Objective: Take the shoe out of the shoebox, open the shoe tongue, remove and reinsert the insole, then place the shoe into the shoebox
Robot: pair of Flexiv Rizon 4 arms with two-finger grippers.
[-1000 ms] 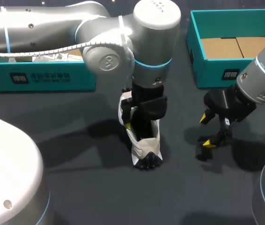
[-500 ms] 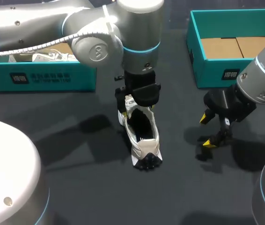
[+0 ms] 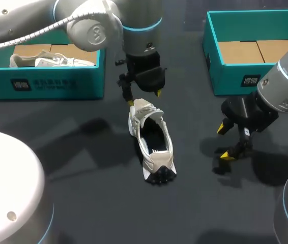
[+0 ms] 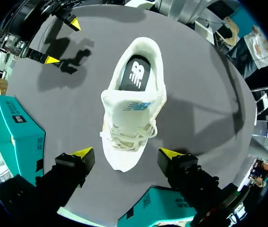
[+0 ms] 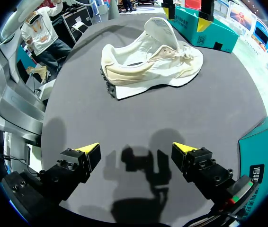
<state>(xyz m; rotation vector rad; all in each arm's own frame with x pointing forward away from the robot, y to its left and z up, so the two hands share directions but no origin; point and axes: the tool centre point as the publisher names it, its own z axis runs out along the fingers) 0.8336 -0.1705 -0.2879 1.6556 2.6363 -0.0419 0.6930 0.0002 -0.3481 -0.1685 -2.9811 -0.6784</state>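
A white shoe (image 3: 151, 145) stands upright on the dark table, toe toward the far side, its tongue lifted forward and the dark insole (image 4: 136, 75) showing inside. My left gripper (image 3: 144, 96) hangs open just above the toe end, touching nothing; in the left wrist view the left gripper (image 4: 126, 153) has its fingers spread to either side of the shoe's (image 4: 134, 109) toe. My right gripper (image 3: 225, 142) stands open and empty low over the table, to the right of the shoe. The right wrist view shows the shoe (image 5: 153, 64) well ahead of the right gripper (image 5: 136, 148).
A teal shoebox (image 3: 42, 84) at the back left holds another white shoe (image 3: 52, 61). A second teal shoebox (image 3: 235, 76) at the back right has only a cardboard floor. Bare table (image 3: 83, 193) lies in front of the shoe.
My left gripper has risen out of the shoe and drawn back toward the far side, leaving the tongue raised and the opening exposed. The right arm has not moved.
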